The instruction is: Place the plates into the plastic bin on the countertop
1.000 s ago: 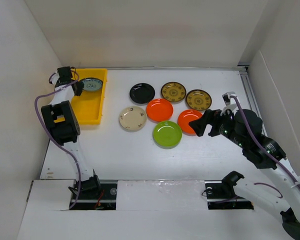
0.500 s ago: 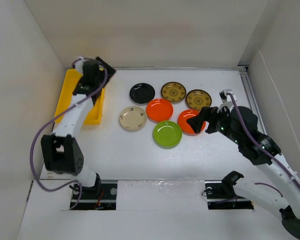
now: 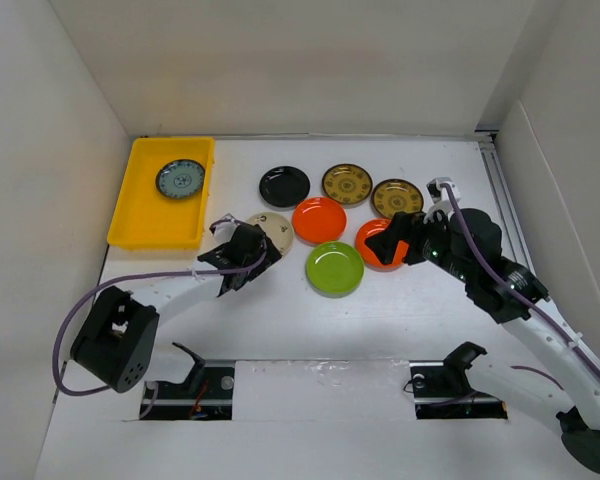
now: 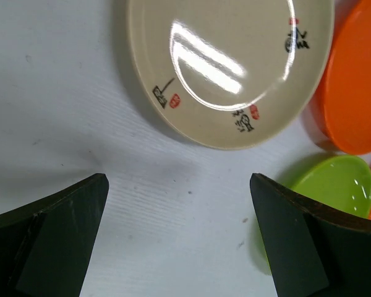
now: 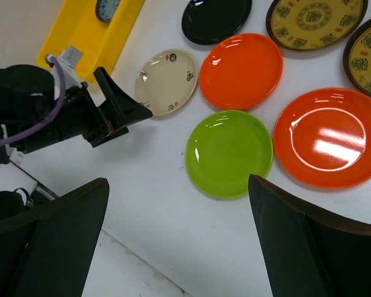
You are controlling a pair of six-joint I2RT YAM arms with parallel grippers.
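My left gripper is spread wide with nothing in it. Its two fingers frame bare table just short of the near edge of the cream plate. My right gripper is just as wide and just as empty, above the lime green plate and the nearer orange plate.

Beyond those lie the second orange plate, the black plate and the two olive-gold plates — seven on the table in all. Only the blue-patterned plate sits in the yellow bin at the far left, so I judge the job barely begun.

The step in hand looks like my left arm's reach for the cream plate. It is shallow and lies flat, so I need to come down and forward until one finger is over its rim and the other outside it, then pinch. The free near-left edge suits best — an orange plate sits just beside it on the right. After that comes a lift and a swing to the bin.
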